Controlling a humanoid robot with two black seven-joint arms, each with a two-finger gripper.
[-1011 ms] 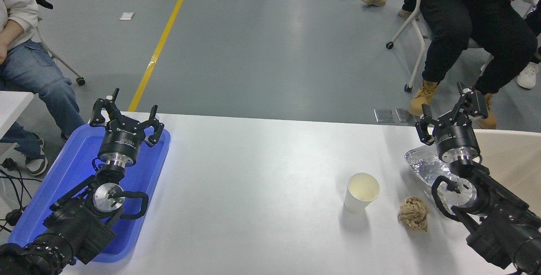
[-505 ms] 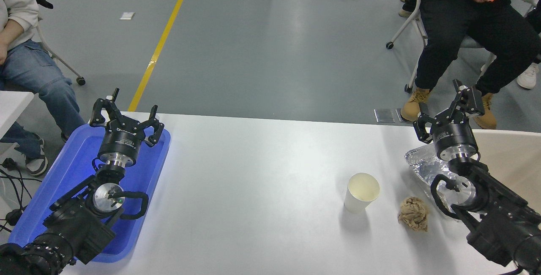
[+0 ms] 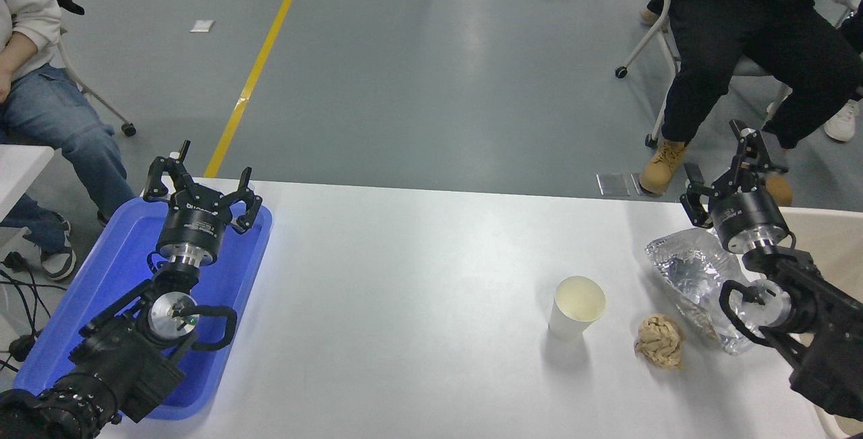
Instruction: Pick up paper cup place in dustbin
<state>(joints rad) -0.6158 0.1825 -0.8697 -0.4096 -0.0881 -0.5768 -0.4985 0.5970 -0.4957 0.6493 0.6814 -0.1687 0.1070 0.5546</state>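
Since the earlier frames the right arm has swung outward toward the table's right edge, uncovering more of the crinkled silver foil wrapper (image 3: 694, 277) that it had partly hidden. The right gripper (image 3: 725, 169) now hangs over the table's far right corner with its fingers spread apart and nothing between them. The paper cup (image 3: 577, 307) has not shifted: it stands upright on the white table (image 3: 404, 277), right of the middle and toward the near edge, its cream inside showing. Just to its right, not touching it, lies the crumpled tan paper ball (image 3: 661, 340), and the foil wrapper lies beyond that, nearer the right edge. The dustbin (image 3: 826, 240) shows as a beige rim and wall at the table's right edge, partly behind the right arm. The left gripper (image 3: 202, 189) is parked over the blue tray (image 3: 101, 284) at the table's left edge, fingers apart and empty.
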